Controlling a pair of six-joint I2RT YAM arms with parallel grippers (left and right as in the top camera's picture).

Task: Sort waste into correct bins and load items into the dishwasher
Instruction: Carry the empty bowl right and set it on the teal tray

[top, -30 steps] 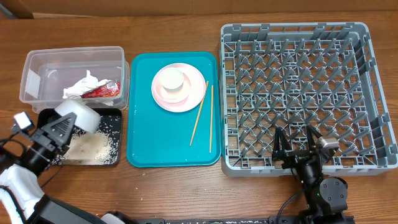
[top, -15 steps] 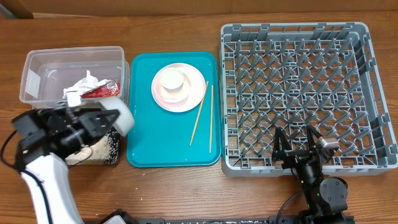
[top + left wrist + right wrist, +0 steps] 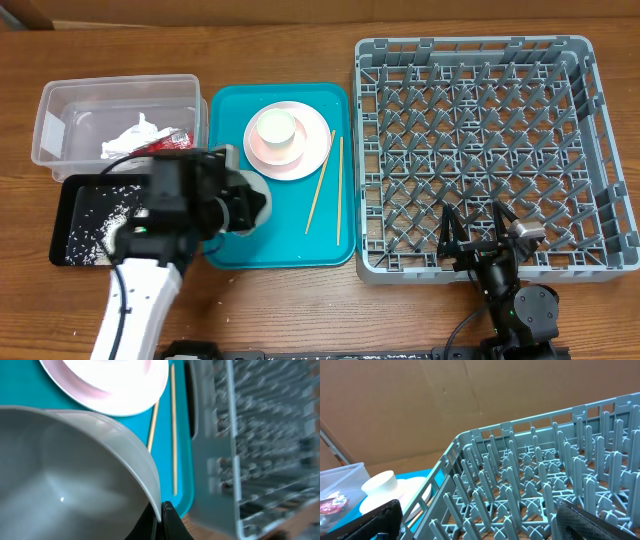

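Note:
My left gripper [image 3: 236, 206] is shut on the rim of the pale grey-green bowl [image 3: 257, 203] and holds it over the left part of the teal tray. In the left wrist view the bowl [image 3: 65, 475] fills the left and looks empty, with my fingers [image 3: 161, 519] pinching its rim. Rice grains [image 3: 105, 215] lie in the black tray [image 3: 62, 225]. The wrapper [image 3: 145, 142] lies in the clear tub [image 3: 60, 110]. The pink plate [image 3: 312, 150] carries a small white cup [image 3: 277, 128]. Two chopsticks [image 3: 322, 180] lie beside it. My right gripper [image 3: 472, 232] is open over the rack's front edge.
The teal tray [image 3: 290, 235] lies between the bins and the grey dish rack [image 3: 480, 130], which holds nothing. In the right wrist view the rack's pegs [image 3: 535, 485] fill the frame, with the cup [image 3: 380, 485] and the tub [image 3: 337, 477] at left.
My left arm has swung right with the bowl, from over the black tray to over the teal tray. Rice now lies uncovered in the black tray. The right arm has not moved.

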